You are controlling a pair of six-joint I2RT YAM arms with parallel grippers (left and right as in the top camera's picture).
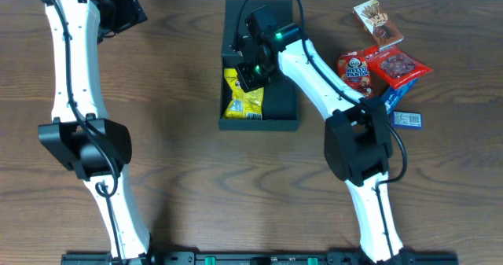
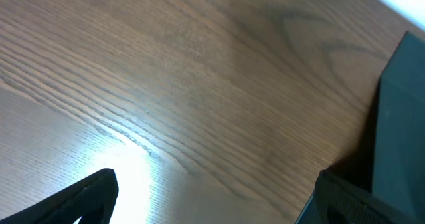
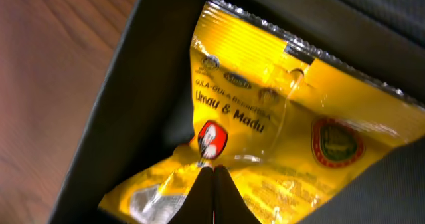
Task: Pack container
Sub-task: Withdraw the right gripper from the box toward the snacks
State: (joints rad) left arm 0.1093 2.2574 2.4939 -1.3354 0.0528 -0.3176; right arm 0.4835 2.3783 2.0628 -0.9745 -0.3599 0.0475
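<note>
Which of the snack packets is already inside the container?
The yellow packet, lying in the dark container; the red packets, brown box and blue packet sit on the table right of it.

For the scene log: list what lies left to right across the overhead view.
left arm → container → rectangular red snack packet → blue packet
</note>
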